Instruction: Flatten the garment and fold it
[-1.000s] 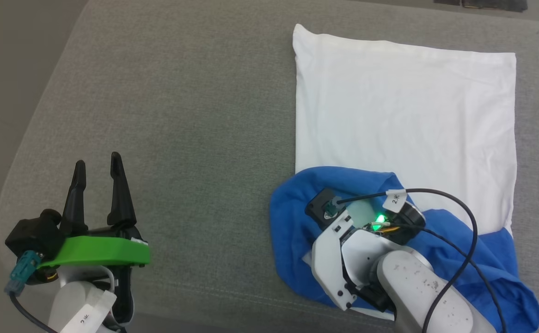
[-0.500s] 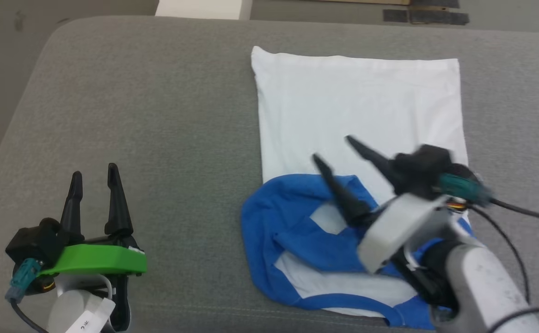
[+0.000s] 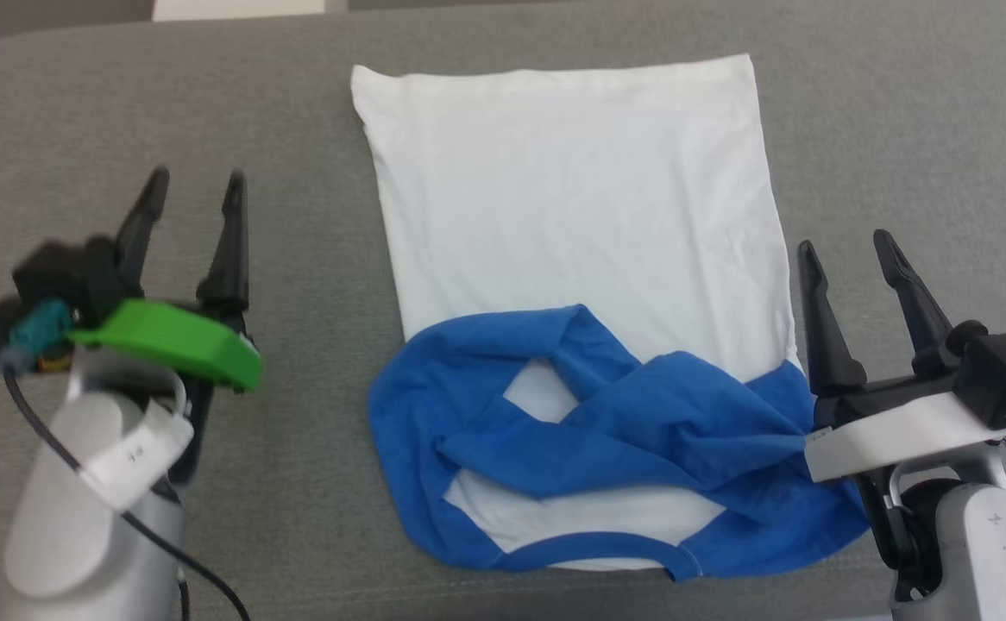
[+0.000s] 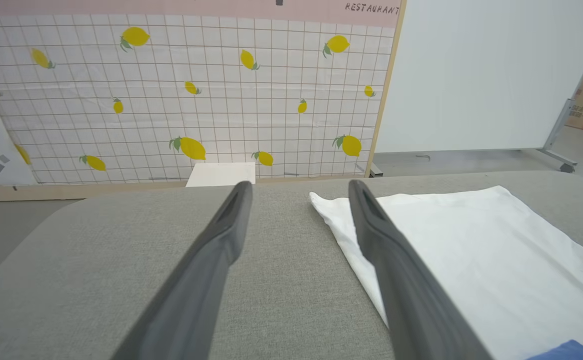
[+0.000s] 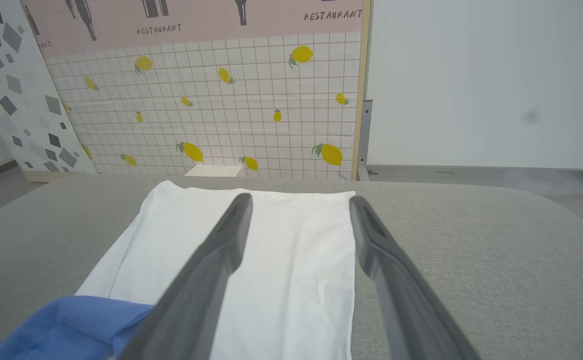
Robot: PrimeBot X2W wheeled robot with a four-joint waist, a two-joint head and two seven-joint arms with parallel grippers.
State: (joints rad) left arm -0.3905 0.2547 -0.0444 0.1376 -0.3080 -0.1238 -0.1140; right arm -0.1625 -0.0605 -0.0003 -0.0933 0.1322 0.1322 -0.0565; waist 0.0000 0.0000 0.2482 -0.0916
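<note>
The garment [image 3: 572,216] lies centre frame on the gray cushion [image 3: 900,129]. Its white body is flat toward the top and its blue sleeves and shoulders are crossed in a loose heap at the bottom, so the sleeve folds appear made but untidy. The left tool [image 3: 196,179], lower left, and the right tool [image 3: 844,244], lower right, flank the cloth, both spread wide and holding nothing, which I judge a ready stance for the next fold.

1 garment [image 3: 572,216] is lying on 1 grey cushion [image 3: 210,103]; 2 grippers are hovering: left gripper [image 3: 197,179], right gripper [image 3: 844,244].
</note>
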